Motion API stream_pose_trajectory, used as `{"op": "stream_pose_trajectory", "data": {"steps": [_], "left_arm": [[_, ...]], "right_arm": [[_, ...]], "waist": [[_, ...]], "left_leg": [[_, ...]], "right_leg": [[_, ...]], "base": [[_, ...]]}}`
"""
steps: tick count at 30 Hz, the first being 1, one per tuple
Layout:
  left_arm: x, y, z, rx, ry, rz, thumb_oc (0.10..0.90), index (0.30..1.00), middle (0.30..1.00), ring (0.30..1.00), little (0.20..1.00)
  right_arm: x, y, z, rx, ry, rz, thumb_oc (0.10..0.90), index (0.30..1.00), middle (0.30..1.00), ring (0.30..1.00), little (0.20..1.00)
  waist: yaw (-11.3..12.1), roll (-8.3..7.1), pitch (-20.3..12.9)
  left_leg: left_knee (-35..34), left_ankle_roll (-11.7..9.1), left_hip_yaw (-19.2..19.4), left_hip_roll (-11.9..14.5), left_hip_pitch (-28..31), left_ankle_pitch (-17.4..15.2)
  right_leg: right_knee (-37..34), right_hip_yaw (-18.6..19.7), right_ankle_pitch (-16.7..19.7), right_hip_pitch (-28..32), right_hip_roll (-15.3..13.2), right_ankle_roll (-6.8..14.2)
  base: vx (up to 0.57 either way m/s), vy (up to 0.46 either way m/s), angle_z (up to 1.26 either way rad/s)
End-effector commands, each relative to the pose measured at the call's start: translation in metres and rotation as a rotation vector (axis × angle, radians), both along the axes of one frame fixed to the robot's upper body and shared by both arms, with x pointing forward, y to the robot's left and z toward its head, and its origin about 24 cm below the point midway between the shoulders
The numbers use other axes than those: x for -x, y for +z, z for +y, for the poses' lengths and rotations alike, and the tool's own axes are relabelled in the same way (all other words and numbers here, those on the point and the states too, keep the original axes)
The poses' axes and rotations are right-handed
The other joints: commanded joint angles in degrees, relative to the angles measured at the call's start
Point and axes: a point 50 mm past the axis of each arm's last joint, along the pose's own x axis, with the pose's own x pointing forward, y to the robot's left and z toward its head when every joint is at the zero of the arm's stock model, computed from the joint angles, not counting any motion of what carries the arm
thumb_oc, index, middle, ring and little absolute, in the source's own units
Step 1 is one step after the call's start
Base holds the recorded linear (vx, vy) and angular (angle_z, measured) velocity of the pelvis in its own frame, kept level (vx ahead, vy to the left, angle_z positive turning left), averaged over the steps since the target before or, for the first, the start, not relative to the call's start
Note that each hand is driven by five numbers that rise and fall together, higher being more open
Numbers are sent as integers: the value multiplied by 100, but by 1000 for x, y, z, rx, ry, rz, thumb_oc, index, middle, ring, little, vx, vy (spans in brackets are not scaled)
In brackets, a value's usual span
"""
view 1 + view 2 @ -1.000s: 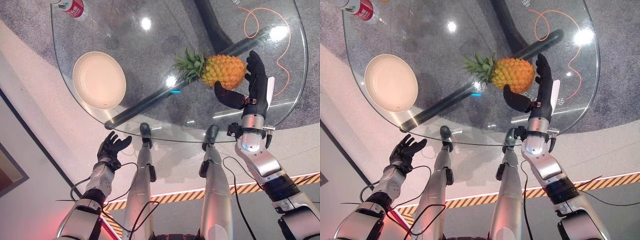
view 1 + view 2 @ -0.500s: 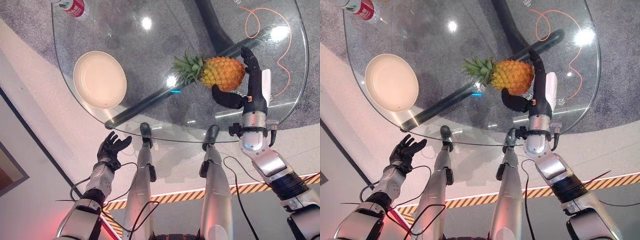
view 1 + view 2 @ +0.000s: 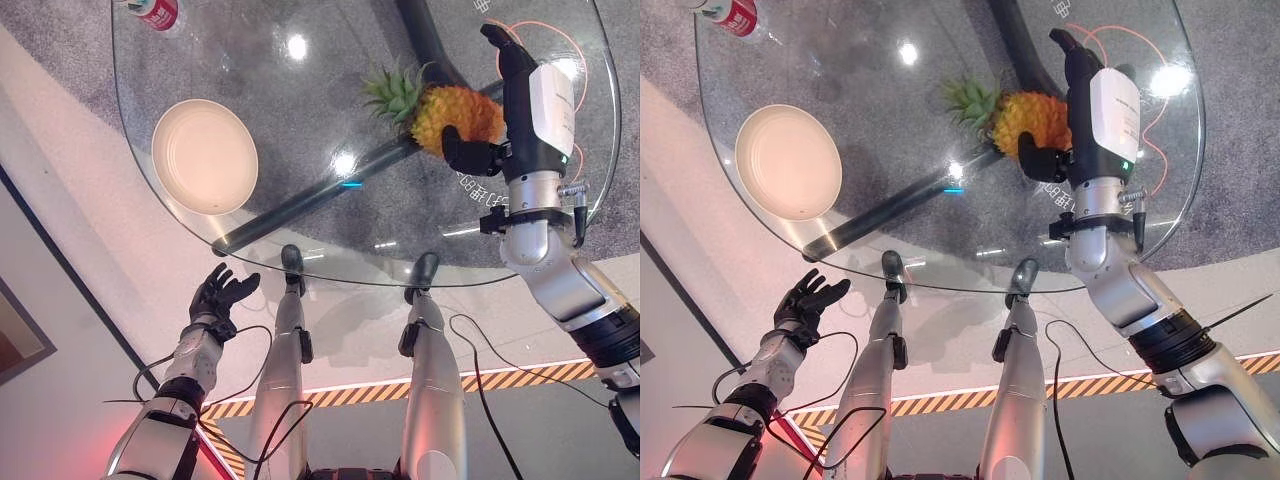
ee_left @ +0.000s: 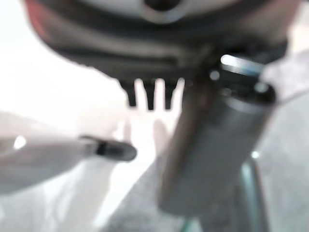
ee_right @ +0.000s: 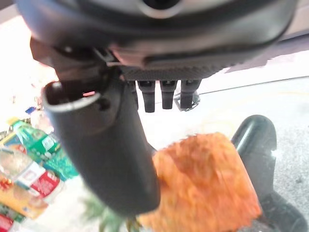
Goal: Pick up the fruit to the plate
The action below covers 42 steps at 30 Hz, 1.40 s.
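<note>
Pineapple (image 3: pixel 455 112) sits beside the open right hand (image 3: pixel 520 130) – thumb curled across the near side of the orange body, fingers stretched out straight, leafy crown pointing toward the plate. Whether there is any clearance between it and the glass surface (image 3: pixel 300 215), I can't tell for sure. Step in hand: grasp phase, grasp and placing not yet done. Next move calls for closing the right hand on the fruit, then swinging it across to the cream plate (image 3: pixel 204 157), which lies well apart on the robot's left part of the surface, then lowering it without the crown tipping over the rim.

Left hand (image 3: pixel 222 296) hangs below the surface edge, fingers spread, holding nothing – idle. Red-labelled bottle (image 3: pixel 152 11) at the far left edge, beyond the plate; not in the direct path. Nothing stands between fruit and plate.
</note>
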Motion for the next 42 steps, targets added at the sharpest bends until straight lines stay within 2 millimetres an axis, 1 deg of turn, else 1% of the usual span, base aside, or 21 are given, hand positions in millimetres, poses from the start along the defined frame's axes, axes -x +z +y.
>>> {"op": "stream_pose_trajectory", "data": {"steps": [1, 9, 18, 22, 26, 30, 42], "left_arm": [[14, 3, 41, -105, 66, 43, 800, 900, 900, 900, 900], [16, 4, 45, -108, 66, 43, 800, 900, 900, 900, 900], [16, 6, 46, -110, 59, 42, 800, 900, 900, 900, 900], [16, 4, 44, -111, 58, 43, 800, 900, 900, 900, 900], [19, 0, 40, -105, 64, 43, 800, 900, 900, 900, 900], [20, -2, 39, -98, 71, 41, 800, 900, 900, 900, 900], [23, -2, 42, -94, 96, 38, 800, 900, 900, 900, 900]], "right_arm": [[3, 24, 1, 31, 36, -35, 800, 900, 900, 900, 900], [-2, 7, -4, 9, 52, 115, 800, 900, 900, 900, 900], [-5, 2, -8, 10, 45, 165, 800, 900, 900, 900, 900], [-3, 4, -7, 6, 48, 129, 800, 900, 900, 900, 900], [4, 15, -7, -8, 35, 21, 800, 900, 900, 900, 900], [9, 20, -7, -9, 30, -26, 800, 900, 900, 900, 900], [31, 35, -13, -7, 0, -168, 800, 900, 900, 900, 900]], "waist": [[132, -330, -47], [144, -317, -47], [153, -308, -47], [151, -305, -47], [115, -300, -47], [86, -300, -47], [-33, -375, -47]], "left_leg": [[539, -212, -97, 299, 70, -505], [510, -204, -89, 299, 87, -497], [490, -219, -73, 306, 94, -493], [479, -213, -73, 304, 92, -492], [513, -203, -78, 299, 61, -512], [520, -197, -69, 295, 55, -527], [500, -195, -27, 316, 103, -556]], "right_leg": [[-43, -103, 643, -200, -62, 159], [-24, -126, 637, -215, -82, 139], [-35, -136, 640, -221, -93, 139], [-24, -133, 637, -234, -89, 137], [20, -96, 621, -283, -74, 136], [27, -64, 610, -301, -56, 139], [-26, -21, 613, -261, 2, 159]], "base": [[8, -22, 4], [3, -4, 1], [0, 0, 0], [0, 0, 0], [0, 0, 0], [0, 0, 0], [0, 0, 0]]}}
